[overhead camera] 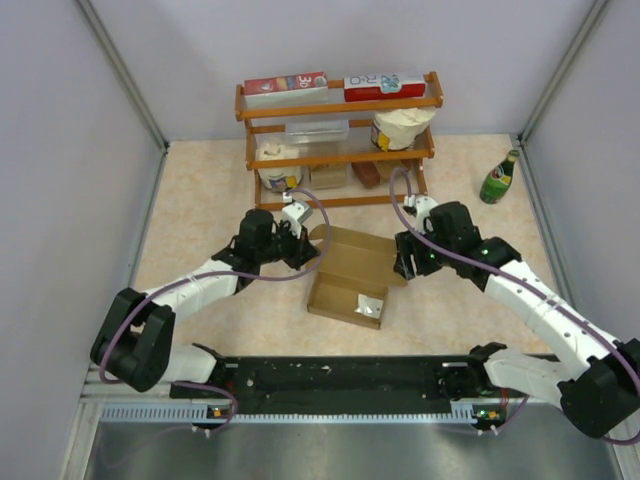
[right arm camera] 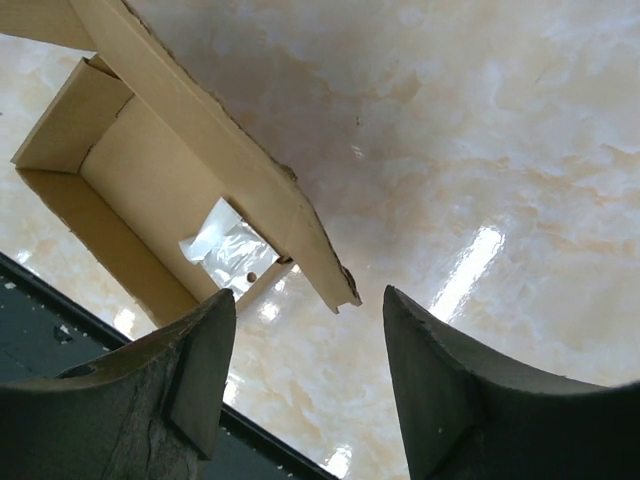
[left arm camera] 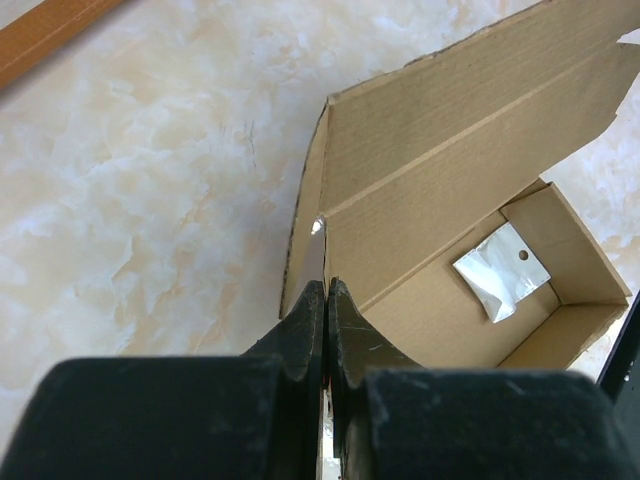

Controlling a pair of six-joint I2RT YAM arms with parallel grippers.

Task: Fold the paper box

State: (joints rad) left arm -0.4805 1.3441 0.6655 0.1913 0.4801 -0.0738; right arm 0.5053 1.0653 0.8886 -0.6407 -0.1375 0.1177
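— Where did the paper box point(overhead camera: 350, 275) lie?

— In the middle of the surface point(overhead camera: 200, 200), open. Its shallow tray sat toward 6 o'clock and the lid flap stood up at the 12 o'clock side. A small clear bag point(overhead camera: 371, 307) lay inside, in the tray's 5 o'clock corner.

— Any print on it?

— None. It was plain brown cardboard on every face, inside and out point(left arm camera: 440, 200).

— And elsewhere?

— On the top of the wooden shelf point(overhead camera: 338, 100), at 12 o'clock from the box, lay two red-and-white cartons. The left carton point(overhead camera: 286, 88) showed "30". The right carton point(overhead camera: 385, 85) carried lettering too small to read. A green bottle point(overhead camera: 499, 178) stood at 2 o'clock, and its label could not be read either.

— The left fingers point(left arm camera: 327, 300)?

— They were pressed together at the box's 9 o'clock side, tips right at the edge of its end wall. I could not tell whether any cardboard was caught between them.

— The right fingers point(right arm camera: 200, 370)?

— They were spread wide at the box's 3 o'clock side with nothing between them. The lid's corner point(right arm camera: 340, 290) hung just off the gap, over bare surface.
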